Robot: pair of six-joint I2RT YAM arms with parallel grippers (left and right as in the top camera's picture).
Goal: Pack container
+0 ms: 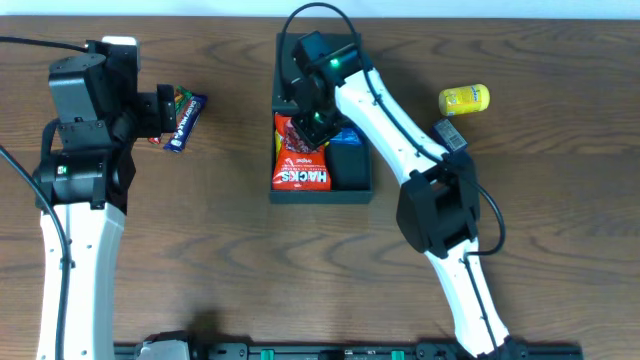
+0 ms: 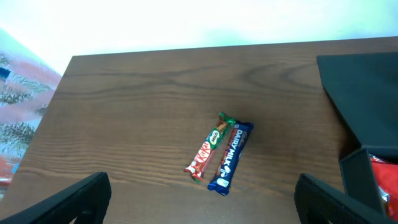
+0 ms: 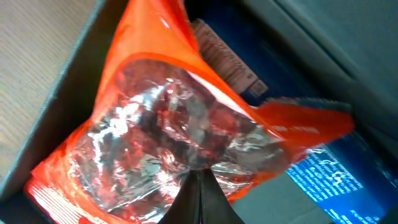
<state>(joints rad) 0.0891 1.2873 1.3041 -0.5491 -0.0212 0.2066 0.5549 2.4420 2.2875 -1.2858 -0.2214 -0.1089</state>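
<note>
Upper centre of the overhead frame: dark teal container (image 1: 320,196), lid flap open, holding a red HACKS packet (image 1: 300,165) at its left and a blue packet (image 1: 348,140) beside that. Inside it, right gripper (image 3: 199,190) with fingers pressed together, tip against the red packet's clear film; impossible to tell whether any film is pinched. At upper left, left gripper (image 2: 199,199) spread wide, holding nothing, above a KitKat bar (image 2: 210,146) and Dairy Milk bar (image 2: 229,155) touching side by side on the table (image 1: 230,250); yellow object (image 1: 464,98) at upper right.
</note>
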